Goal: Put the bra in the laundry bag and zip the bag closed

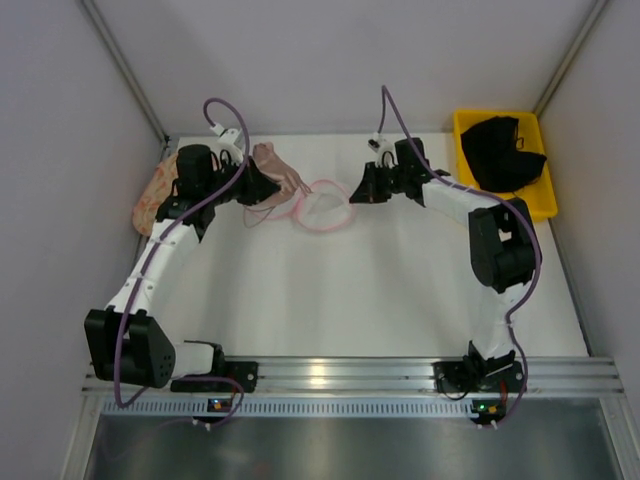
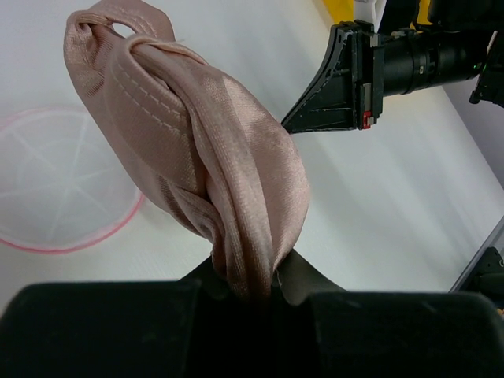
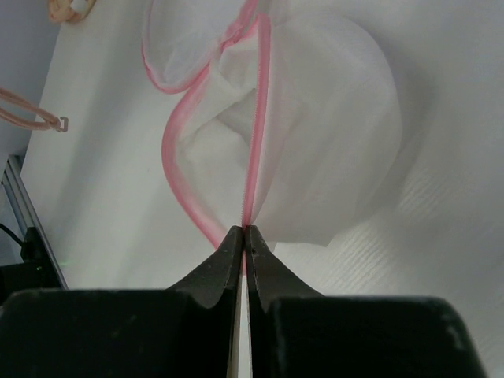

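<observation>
the bra [image 2: 197, 173], bunched, is clamped in the left gripper [image 2: 252, 287], its long axis running from lower centre to the upper left of the left wrist view. the laundry bag [image 1: 325, 207] lies just right of it in the top view, its pink rim pinched by the right gripper [image 3: 244, 236]. a yellow bin [image 1: 542, 206] holding a black garment [image 1: 505, 152] sits upper right; peach fabric [image 1: 152, 200] lies at left.

bra [image 2: 197, 173]: pale pink satin, bunched and twisted into one bundle, pinched at one end in the left tool [image 2: 252, 287] and held above the table [image 1: 350, 290], just left of the bag; thin straps trail toward the bag.
laundry bag [image 3: 315, 118]: round white see-through mesh with a pink zip rim, lying mid-table at the back; right tool [image 3: 244, 236] clamps the rim; zip parted, mouth gaping.
</observation>
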Controlling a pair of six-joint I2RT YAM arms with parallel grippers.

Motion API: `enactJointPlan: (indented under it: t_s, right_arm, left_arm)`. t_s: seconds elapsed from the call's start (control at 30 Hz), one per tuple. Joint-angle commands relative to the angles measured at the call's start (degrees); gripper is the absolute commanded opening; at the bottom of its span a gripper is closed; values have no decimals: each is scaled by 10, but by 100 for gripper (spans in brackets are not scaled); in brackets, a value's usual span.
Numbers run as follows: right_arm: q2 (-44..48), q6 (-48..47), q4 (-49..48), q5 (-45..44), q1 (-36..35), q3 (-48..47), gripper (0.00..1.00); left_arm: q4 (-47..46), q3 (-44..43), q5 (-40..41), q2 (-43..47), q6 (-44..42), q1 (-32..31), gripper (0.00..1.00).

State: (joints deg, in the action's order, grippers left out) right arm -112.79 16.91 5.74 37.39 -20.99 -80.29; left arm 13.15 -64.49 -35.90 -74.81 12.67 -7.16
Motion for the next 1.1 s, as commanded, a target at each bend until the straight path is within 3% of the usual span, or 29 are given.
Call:
enactJointPlan:
  t_s: [0.0,0.13,0.3,0.37,0.4,0.5,0.7,0.9,1.07]
  right_arm:
    - [7,-40,19,11,-11,-21,3]
    - [-19,-43,32,8,-12,-42,29]
    - [-47,-34,32,1,-13,-66,36]
    - [-59,-32,30,1,-15,-78,34]
    - [-63,-22,29,7,-15,-82,22]
    - [-75,-22,41,22,-15,-104,0]
    - [-2,-79,64,87,-15,-75,0]
    - [50,-154,113,131,-18,-37,0]
    - [58,-192,155,157,-19,-21,0]
  left_arm:
    - [-37,5,10,19,13,1,0]
    - [-37,4,14,16,16,-1,0]
    - [-33,4,15,15,17,-6,0]
    - [-33,5,14,12,16,-9,0]
    - [-32,6,15,11,16,-11,0]
    - [-33,4,9,5,15,-15,0]
    - [6,16,-45,2,14,-30,0]
    - [14,77,-20,13,19,-82,0]
    - [13,56,-1,-49,33,-109,0]
